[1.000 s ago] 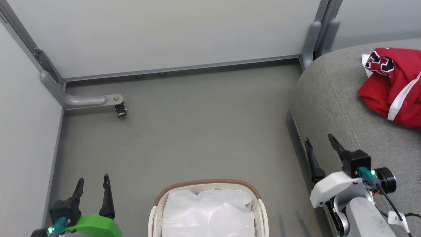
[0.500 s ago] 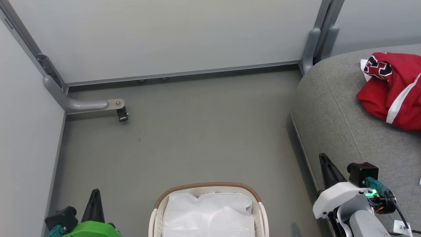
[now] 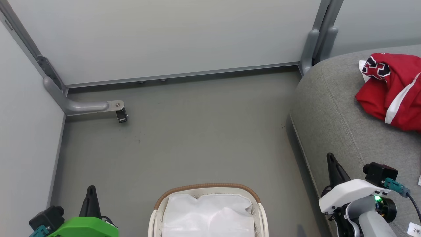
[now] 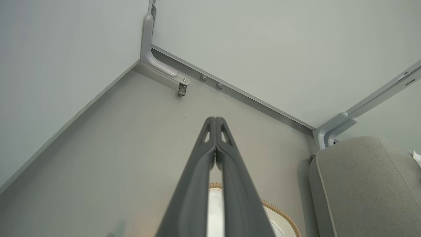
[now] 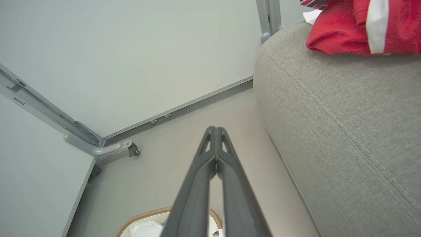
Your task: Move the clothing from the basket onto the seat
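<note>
Currently, head view: the clothing lies bunched on the seat, toward its far end and in from the rounded corner, red with a white stripe and a numeral patch showing. The basket stands on the floor, apart from the seat's side edge. The part of it in frame holds a white liner cloth and no red; its near half is cut off. The left pincer hangs above the floor to the basket's left. The right pincer hangs over the seat's side edge. Each shows as a single dark spike.

Left wrist view: the two fingers are pressed together tip to tip, nothing between them. The basket's woven rim peeks out beneath.

Right wrist view: its fingers are likewise pressed together and empty. The clothing sits well up the seat, clear of the edge.

Judgement: transfer looks done or nearly so. To finish well, check the basket's hidden near half for leftover red before stopping, and keep both arms clear of the rim and the seat edge.
</note>
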